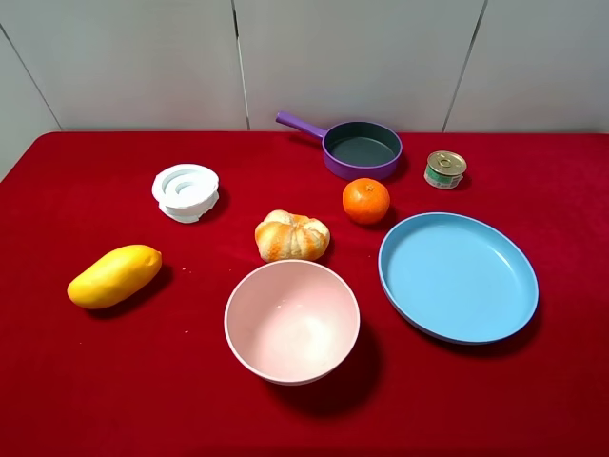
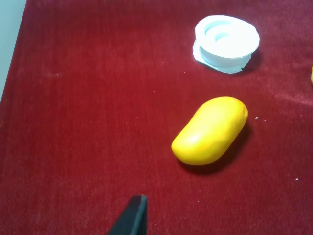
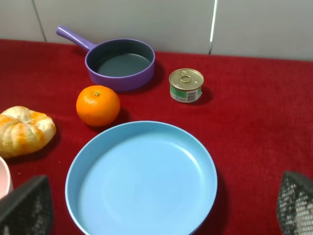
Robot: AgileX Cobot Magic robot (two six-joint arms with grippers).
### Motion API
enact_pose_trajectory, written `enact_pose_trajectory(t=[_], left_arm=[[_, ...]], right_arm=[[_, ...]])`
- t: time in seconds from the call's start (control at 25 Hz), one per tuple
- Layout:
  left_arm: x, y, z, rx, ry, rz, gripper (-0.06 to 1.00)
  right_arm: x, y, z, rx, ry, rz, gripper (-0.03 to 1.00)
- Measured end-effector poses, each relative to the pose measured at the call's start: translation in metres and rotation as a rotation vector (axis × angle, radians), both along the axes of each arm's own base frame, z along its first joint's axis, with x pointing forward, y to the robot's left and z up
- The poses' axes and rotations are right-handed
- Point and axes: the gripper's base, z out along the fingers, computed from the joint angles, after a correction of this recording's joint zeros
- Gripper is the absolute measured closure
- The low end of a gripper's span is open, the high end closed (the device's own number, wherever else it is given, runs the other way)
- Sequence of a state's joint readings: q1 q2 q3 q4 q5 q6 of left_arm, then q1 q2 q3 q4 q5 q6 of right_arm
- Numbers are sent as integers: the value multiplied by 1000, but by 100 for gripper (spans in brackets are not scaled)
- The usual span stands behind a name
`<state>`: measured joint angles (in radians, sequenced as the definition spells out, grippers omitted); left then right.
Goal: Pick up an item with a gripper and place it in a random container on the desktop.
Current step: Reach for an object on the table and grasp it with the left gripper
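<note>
Mango [image 1: 114, 276]: lies on its side on the red cloth of the desktop [image 1: 95, 400], at the left of the exterior high view. Nothing touches it. In the left wrist view the mango [image 2: 210, 131] rests alone on the cloth, skin smooth and yellow, with a shadow under one side.

Left gripper [image 2: 131, 218]: only one black fingertip shows at the frame edge, apart from the mango and holding nothing visible. I cannot tell whether its jaws are apart or together.

White round ridged object [image 1: 186, 192]: near the mango, toward the back wall, not touching it; the left wrist view also shows it [image 2: 226, 43].

Bread roll [image 1: 292, 236]: centre of the table, just behind the pink bowl [image 1: 292, 322], which stands upright with nothing in it.

Tangerine [image 1: 366, 201]: between the roll and the purple pan [image 1: 362, 149], just in front of the pan.

Blue plate [image 1: 459, 278]: right of the bowl, well apart from the mango, nothing in it.

Small tin can [image 1: 444, 169]: behind the plate, right of the pan, upright.

Right gripper [image 3: 161, 205]: its two mesh-padded fingers [image 3: 27, 208] stand wide apart at the two lower corners of the right wrist frame, with the plate [image 3: 142, 181] seen between them. It grips nothing.

Neither arm appears in the exterior high view.
</note>
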<state>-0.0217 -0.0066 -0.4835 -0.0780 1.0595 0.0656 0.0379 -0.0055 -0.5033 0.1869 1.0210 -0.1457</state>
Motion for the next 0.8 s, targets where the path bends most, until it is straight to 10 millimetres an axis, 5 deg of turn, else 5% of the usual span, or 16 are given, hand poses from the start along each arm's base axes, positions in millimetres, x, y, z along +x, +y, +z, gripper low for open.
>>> enact_pose_trajectory(t=[0.8], left_arm=[[0, 0, 0, -21, 3, 15, -4]], right_arm=[[0, 0, 0, 0, 0, 0, 27]])
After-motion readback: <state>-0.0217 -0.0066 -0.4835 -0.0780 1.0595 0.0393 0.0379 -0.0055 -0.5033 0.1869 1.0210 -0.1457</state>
